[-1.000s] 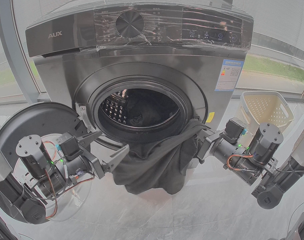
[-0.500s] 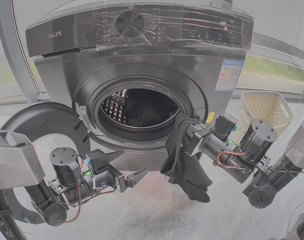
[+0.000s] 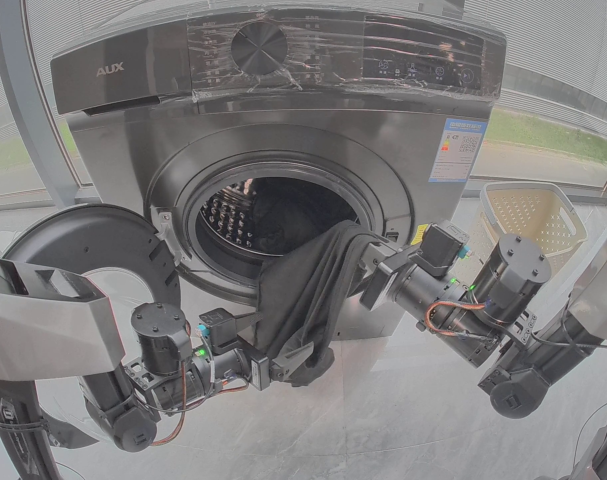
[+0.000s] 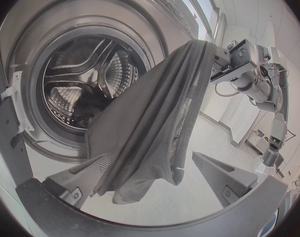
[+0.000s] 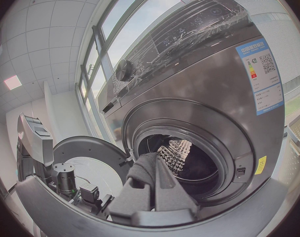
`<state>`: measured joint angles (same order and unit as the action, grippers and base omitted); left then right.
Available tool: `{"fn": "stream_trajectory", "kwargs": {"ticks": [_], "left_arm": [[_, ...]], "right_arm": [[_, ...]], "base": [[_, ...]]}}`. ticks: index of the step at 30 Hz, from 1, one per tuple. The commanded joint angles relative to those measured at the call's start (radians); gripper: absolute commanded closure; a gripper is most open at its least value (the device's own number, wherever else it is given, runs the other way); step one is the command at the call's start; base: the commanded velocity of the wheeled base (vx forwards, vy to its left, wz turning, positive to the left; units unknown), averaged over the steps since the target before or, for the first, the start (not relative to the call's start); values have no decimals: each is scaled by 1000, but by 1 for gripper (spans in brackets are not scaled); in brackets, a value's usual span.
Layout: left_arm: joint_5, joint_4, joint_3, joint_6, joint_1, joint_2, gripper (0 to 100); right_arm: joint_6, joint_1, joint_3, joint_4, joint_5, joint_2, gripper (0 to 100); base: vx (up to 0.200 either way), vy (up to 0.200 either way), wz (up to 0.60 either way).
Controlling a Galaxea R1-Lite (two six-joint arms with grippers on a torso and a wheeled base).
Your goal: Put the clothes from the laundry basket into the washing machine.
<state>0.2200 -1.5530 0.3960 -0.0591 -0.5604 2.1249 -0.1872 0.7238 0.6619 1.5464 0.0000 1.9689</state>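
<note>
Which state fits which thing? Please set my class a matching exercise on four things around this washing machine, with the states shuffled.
Things:
1 dark garment
2 door
3 laundry basket
4 left hand

States:
A open, at the garment's lower end
B swung open on the robot's left
C hanging from the shut right hand
D standing to the right of the washing machine

Pairs: 1-C; 2-B; 3-D; 4-A

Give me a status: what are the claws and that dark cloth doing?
Right claw shut on dark garment at drum mouth. Left claw open around its hanging end. Door open, garment hanging outside.
</note>
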Motion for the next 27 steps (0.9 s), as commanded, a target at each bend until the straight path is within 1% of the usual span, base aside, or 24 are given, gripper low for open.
{"fn": "stream_trajectory", "kwargs": {"ticks": [1, 5, 9, 15, 27], "left_arm": [[-2, -7, 14, -1, -1, 30, 0], [-1, -7, 20, -1, -1, 36, 0], [-13, -7, 40, 1, 2, 50, 0], [-16, -7, 78, 1, 1, 98, 0], [-16, -7, 235, -7, 8, 205, 0]], "right_arm": [[0, 19, 7, 0, -2, 4, 100], [0, 37, 22, 0, -3, 15, 100], [0, 49, 35, 0, -3, 25, 100], [0, 66, 35, 1, -6, 27, 100], [3, 105, 22, 1, -11, 16, 100]], "base": [[0, 0, 0], [0, 0, 0], [0, 0, 0], [0, 0, 0], [0, 0, 0]]}}
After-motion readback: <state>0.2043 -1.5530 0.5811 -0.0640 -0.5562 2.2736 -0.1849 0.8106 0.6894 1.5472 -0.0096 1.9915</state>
